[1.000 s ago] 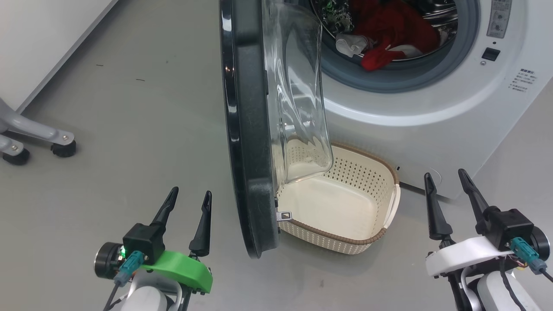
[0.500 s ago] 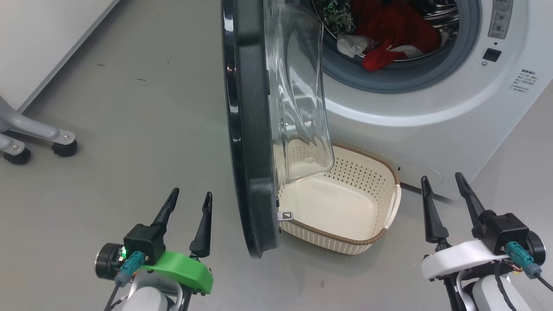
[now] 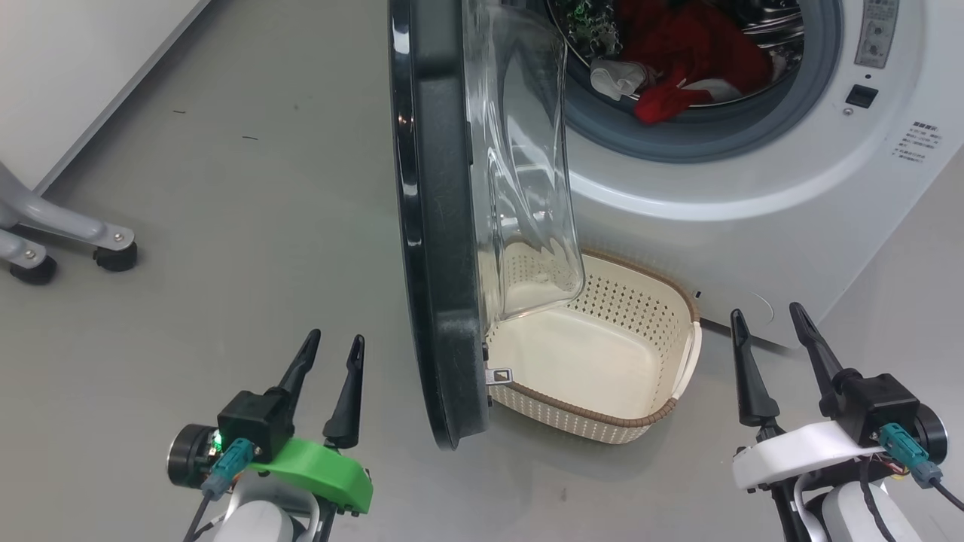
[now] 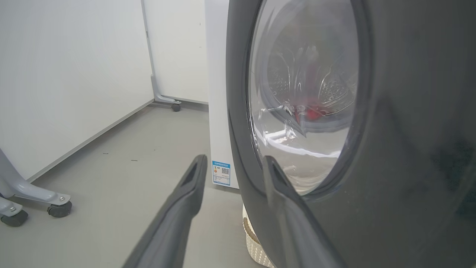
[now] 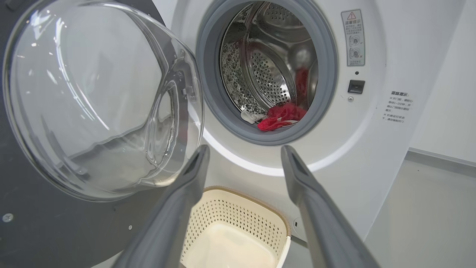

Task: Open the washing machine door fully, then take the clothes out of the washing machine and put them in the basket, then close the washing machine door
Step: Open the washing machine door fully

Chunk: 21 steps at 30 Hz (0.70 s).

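The washing machine door (image 3: 440, 226) is standing open, edge-on between the two grippers and just right of the left gripper (image 3: 334, 338), whose fingers are spread and holding nothing. The right gripper (image 3: 766, 312) is hovering, likewise spread and unloaded, near the right end of the basket (image 3: 655, 410). The basket is sitting on the floor (image 3: 226, 226) against the washing machine (image 3: 753, 188), partly beneath the door's glass bowl. The clothes (image 3: 678, 60), red with a small white piece, are lying at the drum's front lip, well beyond both grippers. A grey wheeled frame (image 3: 68, 233) is standing at the floor's left edge.
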### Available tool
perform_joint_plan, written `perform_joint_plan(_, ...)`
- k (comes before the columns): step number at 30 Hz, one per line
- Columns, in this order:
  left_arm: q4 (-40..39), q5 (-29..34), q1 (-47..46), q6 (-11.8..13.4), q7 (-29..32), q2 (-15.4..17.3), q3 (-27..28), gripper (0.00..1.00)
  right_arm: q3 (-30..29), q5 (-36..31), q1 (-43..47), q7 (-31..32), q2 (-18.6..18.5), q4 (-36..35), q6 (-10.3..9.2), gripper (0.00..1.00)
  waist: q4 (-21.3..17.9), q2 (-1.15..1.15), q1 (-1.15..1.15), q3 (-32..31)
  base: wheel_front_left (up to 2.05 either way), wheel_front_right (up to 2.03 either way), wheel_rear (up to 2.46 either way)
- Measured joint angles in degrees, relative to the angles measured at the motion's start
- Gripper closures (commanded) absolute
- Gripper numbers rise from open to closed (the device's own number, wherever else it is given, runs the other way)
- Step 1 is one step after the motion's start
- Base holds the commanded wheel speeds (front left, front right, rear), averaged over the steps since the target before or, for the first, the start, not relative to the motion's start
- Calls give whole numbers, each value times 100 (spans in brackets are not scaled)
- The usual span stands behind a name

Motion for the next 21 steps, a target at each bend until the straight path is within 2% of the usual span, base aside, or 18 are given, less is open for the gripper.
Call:
perform_joint_plan(1,2,0,0,0,0,0,-1,100,-10,-18,4,0,3,2,12,0,1,0,0,0,0,0,0)
perform_joint_plan(12,-36,1,0,-1,0,1,-9,100,-120,-129,63,0,76,63,133,0,8,0,0,-4,0,0,0)
perform_joint_plan(21,-715,114,-82,7,0,0,238,100,-215,-220,68,0,130,82,226,0,27,0,0,-11,0,0,0)
